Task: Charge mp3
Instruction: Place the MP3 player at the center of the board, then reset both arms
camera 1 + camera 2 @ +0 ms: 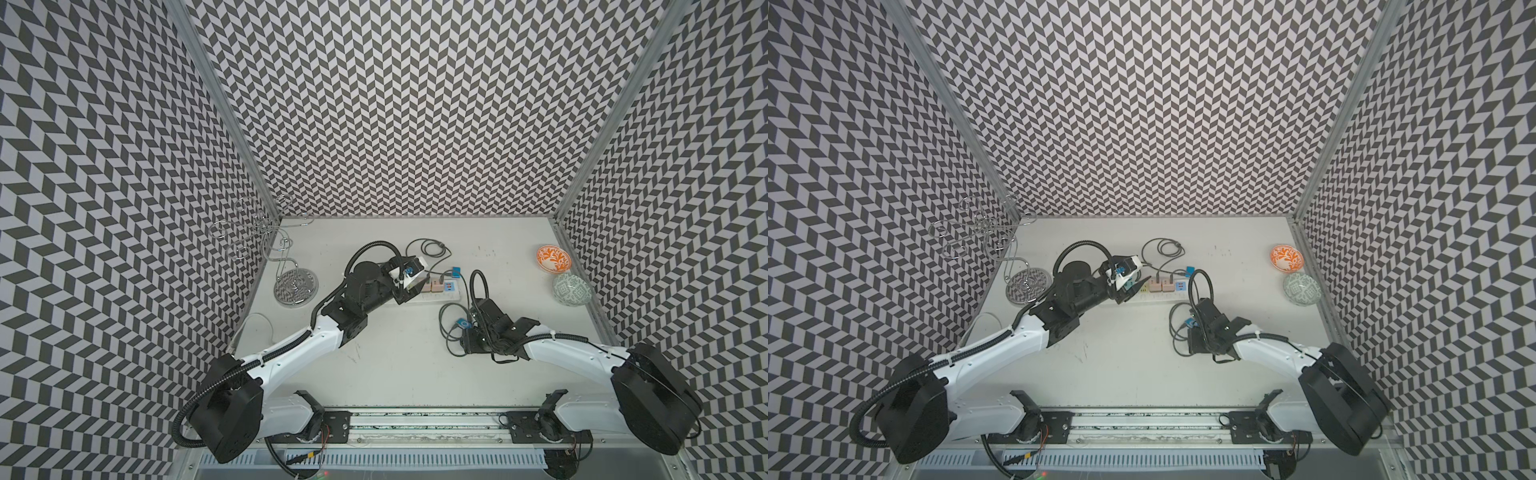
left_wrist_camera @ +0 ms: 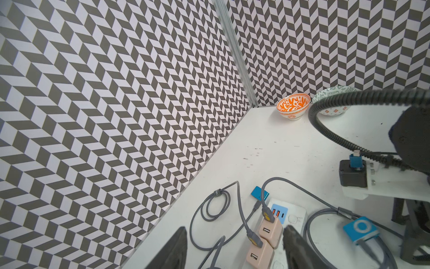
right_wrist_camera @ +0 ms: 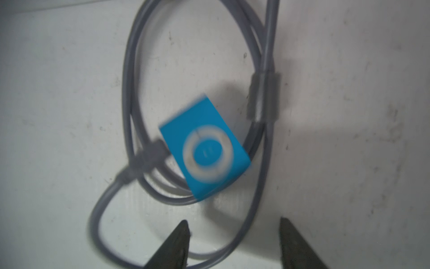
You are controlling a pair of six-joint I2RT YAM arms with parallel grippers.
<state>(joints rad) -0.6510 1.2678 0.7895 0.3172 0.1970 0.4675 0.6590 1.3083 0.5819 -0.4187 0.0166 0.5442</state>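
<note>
The mp3 player (image 3: 204, 148) lies on the bench (image 3: 69, 69) within a grey cable (image 3: 126, 93) loop. The right claw (image 3: 233, 220) stands open and empty near it. The left claw (image 2: 236, 229), open and empty, is over the power strip (image 2: 297, 214).

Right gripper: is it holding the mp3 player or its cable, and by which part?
Nothing is held. The right gripper is open; the mp3 player lies on the table beyond its fingers, untouched.
</note>
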